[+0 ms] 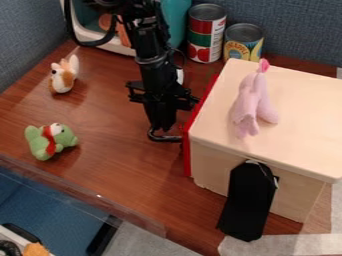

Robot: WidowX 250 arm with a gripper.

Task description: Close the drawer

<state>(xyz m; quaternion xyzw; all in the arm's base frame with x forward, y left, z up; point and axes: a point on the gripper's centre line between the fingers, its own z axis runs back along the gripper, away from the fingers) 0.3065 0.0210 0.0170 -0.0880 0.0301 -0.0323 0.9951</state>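
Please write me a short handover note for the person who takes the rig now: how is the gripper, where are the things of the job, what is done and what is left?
Gripper: low over the table, right at the drawer's black handle.
Drawer: red front on the left side of the wooden box, looks flush or nearly so.
Done: drawer seems closed or almost closed.
Left: probably check for a remaining gap, then back away from the handle.

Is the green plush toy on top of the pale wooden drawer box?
No, the green plush toy lies on the brown wooden table, while a pink plush toy lies on the pale box.
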